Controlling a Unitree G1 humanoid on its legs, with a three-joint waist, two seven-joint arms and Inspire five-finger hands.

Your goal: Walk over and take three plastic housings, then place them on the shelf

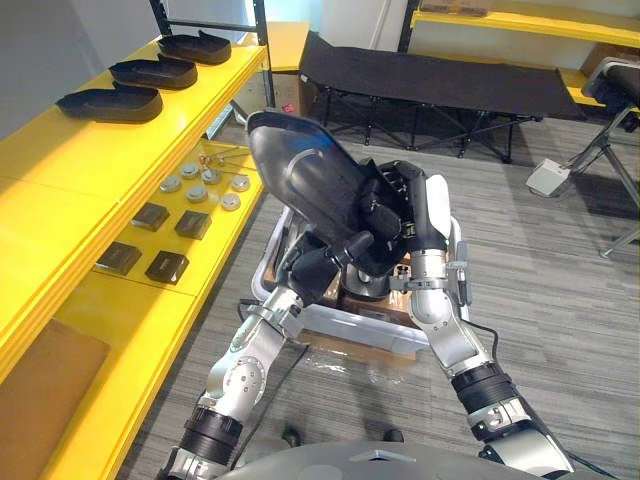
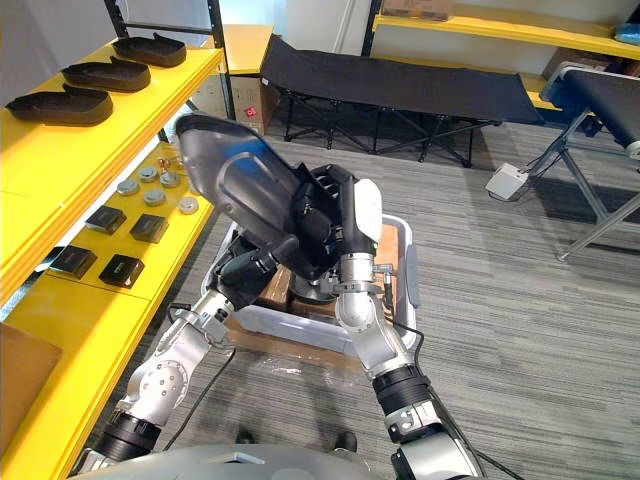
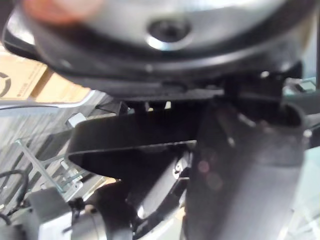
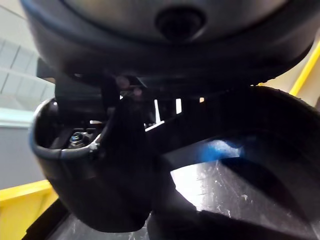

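Closest to us, our left hand (image 1: 325,262) comes up from below and stands open at the lower, narrow end of the black plastic housing (image 1: 300,170). Our right hand (image 1: 395,215) curls its fingers over the housing's right edge, so only that hand grasps the part. We hold it tilted, broad end up and toward the shelf. We take the right hand's hold to be what steadies so long and glossy a shell for the carry. Beneath our arms sits the white bin (image 1: 340,322) on a sheet of cardboard (image 1: 360,350), and we must step round it rather than over it. To our left, the shelf's lower board (image 1: 130,330) carries dark square blocks (image 1: 193,224) and small metal discs (image 1: 197,193). It offers little clear room there. Above it, three similar housings (image 1: 155,71) lie in a row on the upper board (image 1: 60,140). The nearer stretch of that board is bare and looks the likelier spot. Its front lip and the black upright (image 1: 262,25) are what the raised end could catch. Farther off stand a black folding cot (image 1: 430,75) and a white box (image 1: 548,176) on the floor, well apart from us.
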